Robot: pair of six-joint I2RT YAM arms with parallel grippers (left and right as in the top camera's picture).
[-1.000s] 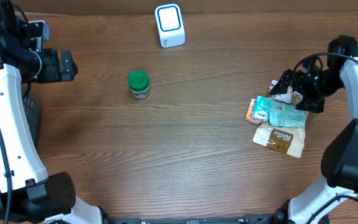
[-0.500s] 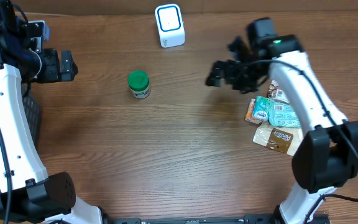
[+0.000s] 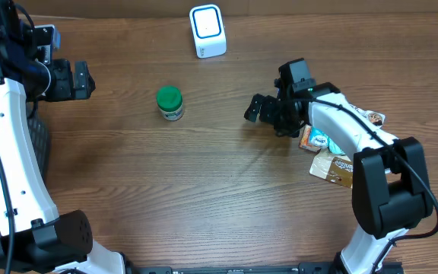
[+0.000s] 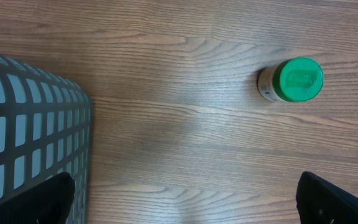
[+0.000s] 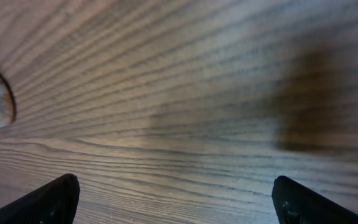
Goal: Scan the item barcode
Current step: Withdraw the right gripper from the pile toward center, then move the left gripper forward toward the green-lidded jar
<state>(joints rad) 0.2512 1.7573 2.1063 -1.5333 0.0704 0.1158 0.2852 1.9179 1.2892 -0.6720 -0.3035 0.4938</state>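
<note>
Bench: We see a brown wooden bench (image 3: 204, 198) with a few things on it.
Scanner: A white box with a blue ring on its face (image 3: 207, 30) sits at the far edge, near the middle.
Jar: A small round jar with a green lid (image 3: 169, 103) stands up straight, lid on top. It is left of the middle, closer to the far edge than the near one. Nothing touches it. In the left wrist view we look down on its lid.
Packets: A pile of soft packets, blue-green, orange and brown (image 3: 331, 166), lies flat near the right edge. The right arm reaches over part of the pile.
Basket: A dark basket with grid walls (image 4: 30, 124) sits at the left edge.
Left gripper (image 3: 80, 80): It hangs over the far left corner, well apart from the jar. Its jaws are spread wide and we see nothing in them.
Right gripper (image 3: 268, 116): It hangs over bare wood between the jar and the packets, just beside the pile. Its jaws are spread wide too, with only wood between them.
</note>
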